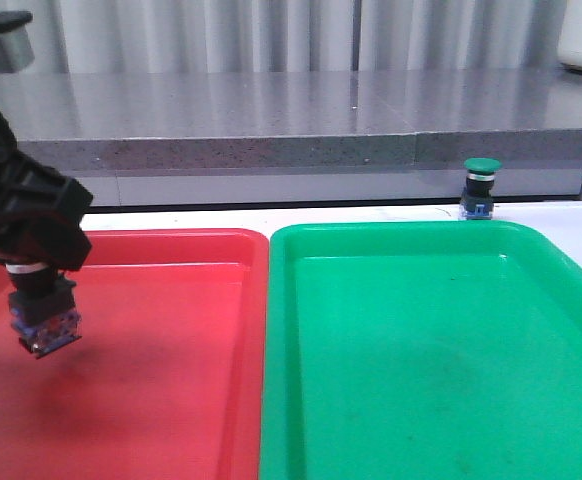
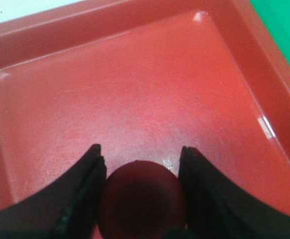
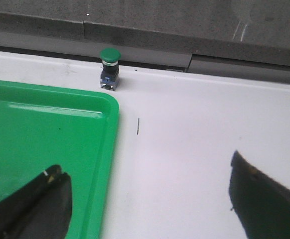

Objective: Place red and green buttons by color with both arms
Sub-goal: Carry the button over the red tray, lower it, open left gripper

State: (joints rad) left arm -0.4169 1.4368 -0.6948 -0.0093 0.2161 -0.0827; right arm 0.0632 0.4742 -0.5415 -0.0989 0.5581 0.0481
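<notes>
Left gripper (image 1: 39,275) clamps the red button (image 1: 44,318) above the red tray (image 1: 171,400), unreleased. Right gripper (image 3: 147,199) gapes empty; green button (image 1: 481,188) stands outside the green tray (image 1: 421,380).

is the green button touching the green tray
Apart. The right wrist view shows a strip of white table between the green button and the green tray rim.

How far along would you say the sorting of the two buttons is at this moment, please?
Nothing is placed yet. In hand: the left pincer grips the red button, held above the red tray floor, not released. Left: the green button stands upright on the white table beyond the green tray; the right pincer is open and empty, short of it.
</notes>
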